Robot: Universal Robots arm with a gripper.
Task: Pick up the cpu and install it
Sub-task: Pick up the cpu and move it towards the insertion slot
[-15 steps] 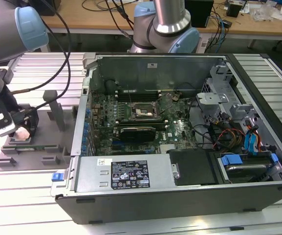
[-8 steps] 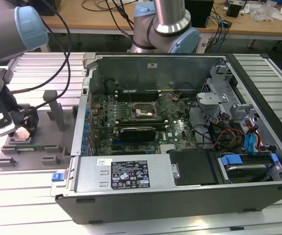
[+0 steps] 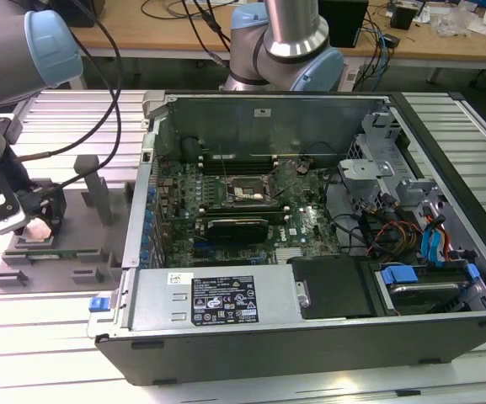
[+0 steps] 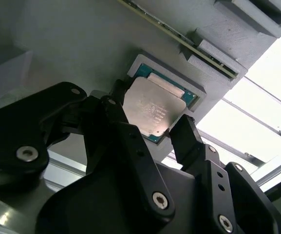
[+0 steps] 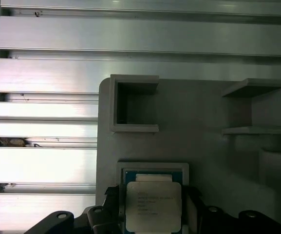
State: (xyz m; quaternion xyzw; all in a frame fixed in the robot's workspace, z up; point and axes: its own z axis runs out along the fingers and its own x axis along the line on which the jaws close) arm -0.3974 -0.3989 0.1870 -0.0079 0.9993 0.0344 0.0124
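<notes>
1. Cpu (image 4: 152, 109): seated flat, silver-grey plate up, green board edge showing round it. Set inside the raised rim of a shallow nest (image 5: 152, 166). Same in both wrist views. Level in the nest, not lifted.
2. Gripper (image 4: 150, 113): down over the cpu, jaws parted to a narrow span. Black fingers (image 4: 113, 109) placed one at each of two opposite sides of the chip, close by its edges. Contact with the chip not resolvable. Nothing carried.
3. Fixture plate (image 5: 203, 146): grey, matte, bearing the nest. Past the nest in the first wrist view, an open square pocket (image 5: 133, 103) and a second, bracket-like pocket (image 5: 254, 107), both apart from the cpu.
4. Table (image 5: 43, 73): ribbed aluminium slats under and around the fixture plate.
5. Exterior view: gripper (image 3: 39, 223) low over the fixture plate (image 3: 57, 252) at the exterior view's left, outside the computer case and near its side wall. Arm (image 3: 7, 101) grey with pale blue joint caps, reaching in from the same side.
6. Computer case (image 3: 310, 345): dark, side open, lying on the table to the exterior view's right of the fixture plate. Inside, a green motherboard (image 3: 306, 223). Near its middle, a dark square socket frame (image 3: 243, 195). Just beside that, a long black expansion card (image 3: 236, 227). All well apart from the cpu.
7. Farthest back: arm base (image 3: 289, 50) behind the case, then a wooden bench (image 3: 453, 46) strewn with cables.
</notes>
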